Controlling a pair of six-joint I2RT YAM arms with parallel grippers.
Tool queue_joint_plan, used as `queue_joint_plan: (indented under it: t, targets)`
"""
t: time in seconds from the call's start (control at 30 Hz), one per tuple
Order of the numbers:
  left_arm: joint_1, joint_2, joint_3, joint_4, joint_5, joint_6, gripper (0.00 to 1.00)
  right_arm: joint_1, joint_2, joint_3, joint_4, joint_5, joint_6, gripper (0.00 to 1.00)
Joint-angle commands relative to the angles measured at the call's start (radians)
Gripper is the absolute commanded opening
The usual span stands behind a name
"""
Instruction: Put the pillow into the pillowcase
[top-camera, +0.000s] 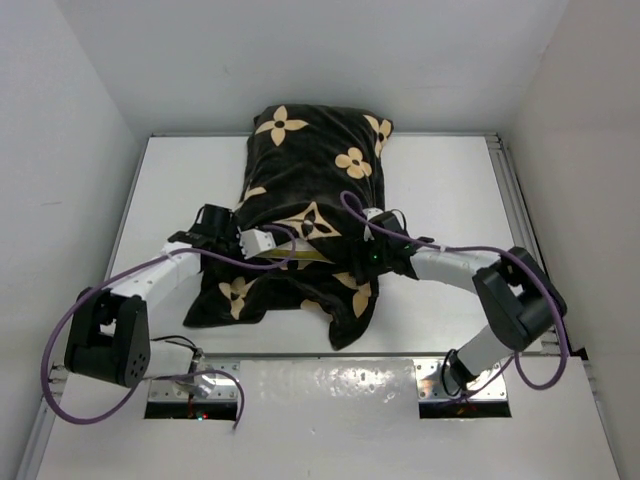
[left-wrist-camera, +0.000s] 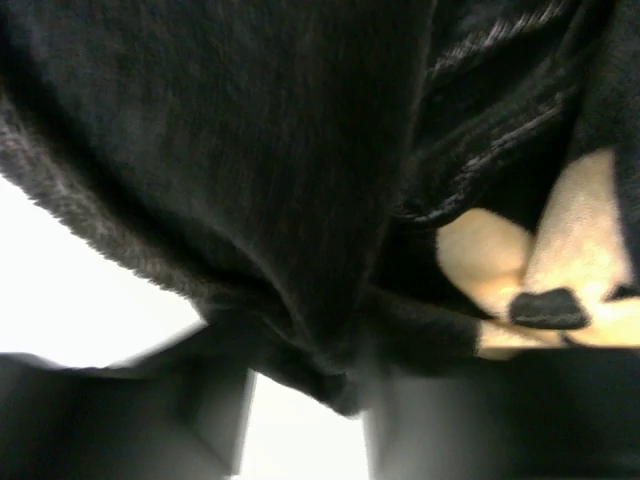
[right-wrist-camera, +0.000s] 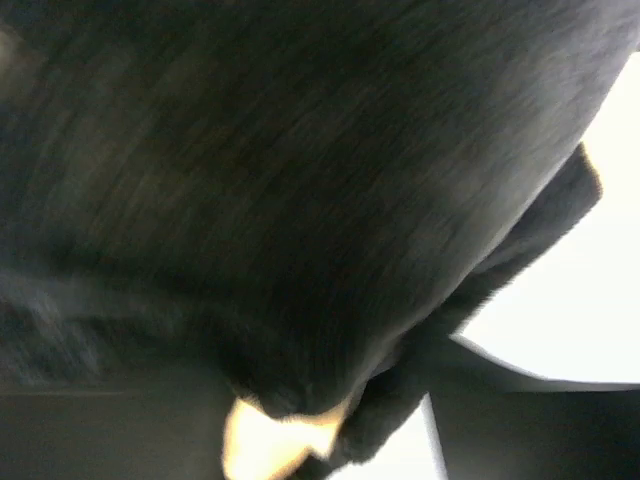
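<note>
The black pillowcase (top-camera: 310, 170) with tan flower motifs lies bulging from the table's back centre toward the front. Almost all of the pillow is hidden by it. Only a thin yellow strip (top-camera: 300, 258) shows between the grippers, possibly the pillow's piping. My left gripper (top-camera: 262, 241) is at the case's left edge. In the left wrist view a bunched fold of pillowcase (left-wrist-camera: 250, 150) narrows down between its blurred fingers (left-wrist-camera: 130, 420). My right gripper (top-camera: 358, 240) is pushed into the case's right side. There the fabric (right-wrist-camera: 300, 180) bulges between its fingers (right-wrist-camera: 540, 430) and hides the tips.
The white table (top-camera: 160, 200) is walled in by white panels on the left, back and right. Purple cables (top-camera: 60, 350) loop from both arms. The case's loose lower flap (top-camera: 345, 310) reaches toward the front edge near the arm bases.
</note>
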Motion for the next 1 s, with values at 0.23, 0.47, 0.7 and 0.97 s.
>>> queue_joint_plan:
  t: [0.23,0.47,0.7,0.97]
  targets:
    - [0.25,-0.012,0.275,-0.232,0.046,0.112,0.0,-0.298,-0.245,-0.209,0.149,0.01,0.208,0.0]
    - [0.111,-0.097,0.121,-0.659,0.178,0.567,0.86,-0.284,-0.247,-0.102,-0.064,-0.304,-0.122,0.99]
    - [0.135,-0.177,0.174,-0.577,0.158,0.484,1.0,-0.462,-0.286,-0.013,-0.059,-0.558,-0.116,0.99]
    - [0.223,0.065,0.58,-0.298,0.468,-0.248,1.0,-0.553,0.216,0.572,-0.005,-0.63,0.146,0.52]
